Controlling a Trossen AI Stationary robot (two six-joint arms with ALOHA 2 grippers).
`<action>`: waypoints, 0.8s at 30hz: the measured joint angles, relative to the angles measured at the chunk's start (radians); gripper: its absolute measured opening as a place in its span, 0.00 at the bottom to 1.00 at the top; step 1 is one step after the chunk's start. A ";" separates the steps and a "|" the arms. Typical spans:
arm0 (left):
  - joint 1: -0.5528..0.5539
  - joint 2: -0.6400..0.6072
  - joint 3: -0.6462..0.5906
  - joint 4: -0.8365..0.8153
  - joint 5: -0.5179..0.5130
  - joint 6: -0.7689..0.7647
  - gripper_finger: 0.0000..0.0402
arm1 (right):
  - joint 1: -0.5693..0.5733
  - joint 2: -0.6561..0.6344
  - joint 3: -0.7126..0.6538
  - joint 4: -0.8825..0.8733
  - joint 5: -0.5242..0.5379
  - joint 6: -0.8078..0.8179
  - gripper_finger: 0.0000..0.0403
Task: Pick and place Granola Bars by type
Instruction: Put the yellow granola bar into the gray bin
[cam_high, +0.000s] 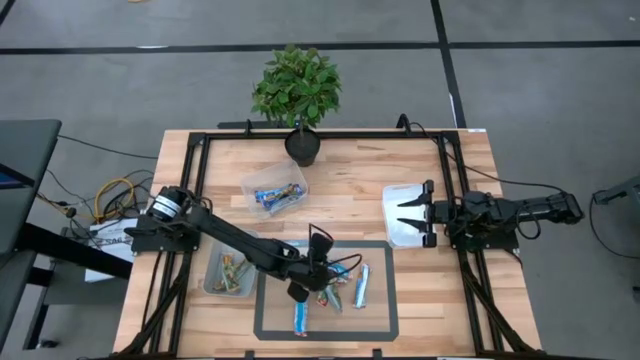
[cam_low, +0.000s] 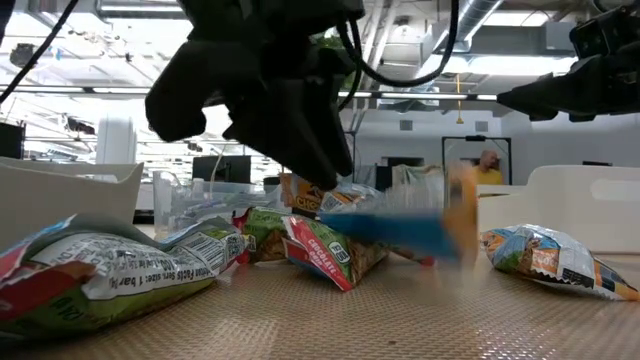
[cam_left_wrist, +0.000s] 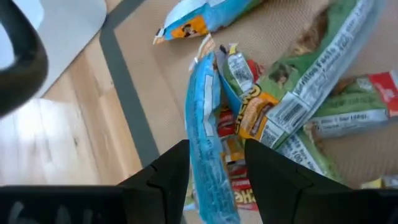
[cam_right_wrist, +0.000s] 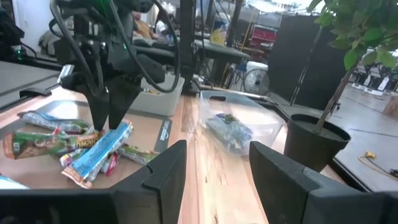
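My left gripper reaches to the middle of the grey-edged mat and is part open just over a blue granola bar. The right wrist view shows that bar slanting down below the left gripper. Under it a heap of green, red-white and blue bars lies flat on the mat. A blue bar and another blue one lie apart from the heap. My right gripper waits open over a pale bin at the table's right side. My left gripper holds its two fingers apart at the blue bar, near its upper end. The fingers come from above, pointing down. The bar is loose and tilted below them. Whether its lower end touches the heap I cannot tell.
A clear bin holding blue bars stands on the far side of the mat. A bin with brown-green bars sits left of the mat. A potted plant stands at the table's far edge. Black frame rails run along the table's sides.
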 joint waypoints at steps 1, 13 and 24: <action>0.002 0.000 -0.001 -0.003 -0.011 0.008 0.37 | 0.000 -0.001 0.000 0.000 0.000 0.000 0.42; 0.021 0.000 -0.033 -0.080 -0.059 -0.001 0.37 | 0.000 0.000 0.000 -0.001 0.000 0.000 0.42; 0.025 0.000 -0.043 -0.071 -0.089 -0.013 0.31 | 0.000 0.000 0.000 -0.001 0.000 0.000 0.42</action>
